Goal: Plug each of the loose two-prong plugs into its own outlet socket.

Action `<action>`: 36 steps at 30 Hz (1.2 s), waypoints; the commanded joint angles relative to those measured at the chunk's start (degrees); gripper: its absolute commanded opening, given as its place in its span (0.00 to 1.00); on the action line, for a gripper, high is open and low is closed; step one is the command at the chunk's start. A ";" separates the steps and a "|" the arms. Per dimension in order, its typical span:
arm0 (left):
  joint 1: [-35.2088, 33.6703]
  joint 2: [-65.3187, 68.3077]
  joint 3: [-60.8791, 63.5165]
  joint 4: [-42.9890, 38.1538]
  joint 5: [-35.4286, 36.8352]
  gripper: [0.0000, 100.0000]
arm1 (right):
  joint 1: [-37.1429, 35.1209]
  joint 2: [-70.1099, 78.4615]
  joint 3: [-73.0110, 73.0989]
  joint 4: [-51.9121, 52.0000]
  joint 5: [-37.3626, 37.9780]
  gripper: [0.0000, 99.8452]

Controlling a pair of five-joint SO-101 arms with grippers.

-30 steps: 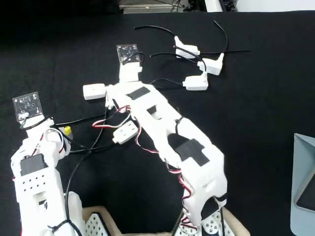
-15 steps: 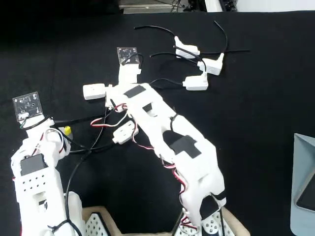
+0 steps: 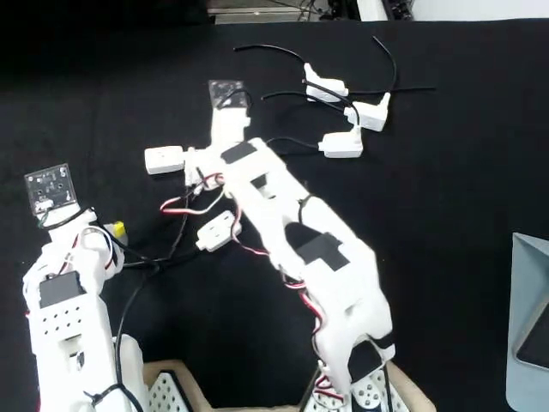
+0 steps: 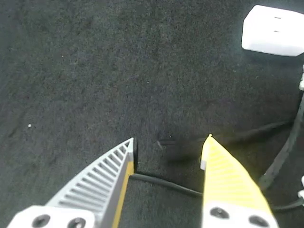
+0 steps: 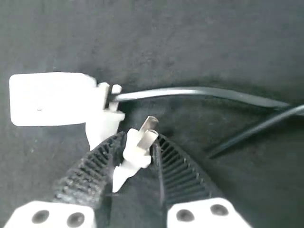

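My right gripper is shut on a small white two-prong plug, whose metal prongs stick out past the fingertips. Close by lies a white outlet block, with a black cable ending at its side. From above, the right gripper sits beside that outlet block. My left gripper stands open over the black mat, a thin black cable crossing between its fingers. A white outlet block with two slots lies further off. In the high view the left gripper is at the near left.
Three white plugs with black cables lie at the far middle. Another white outlet block lies under the right arm among red and black wires. A grey-blue container stands at the right edge.
The right arm has shifted only slightly while its gripper stays by the outlet block. The left arm has hardly moved.
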 commanded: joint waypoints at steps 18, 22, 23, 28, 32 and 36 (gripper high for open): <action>-0.48 -0.88 0.13 -3.43 0.62 0.23 | 18.29 -42.33 31.52 3.25 -7.03 0.04; -0.48 -0.88 0.13 -3.43 0.62 0.23 | 17.93 -48.31 37.23 6.51 -4.40 0.19; -0.48 -0.88 0.13 -3.43 0.62 0.23 | 17.93 -49.63 37.85 8.62 -2.90 0.21; -0.48 -0.88 0.13 -3.43 0.62 0.23 | 18.29 -57.27 37.93 18.20 9.14 0.22; -0.48 -0.88 0.13 -3.52 0.62 0.23 | 17.93 -60.70 38.29 21.45 25.49 0.22; -0.48 -0.88 0.22 -3.52 0.62 0.23 | 17.93 -60.00 39.96 21.71 41.32 0.22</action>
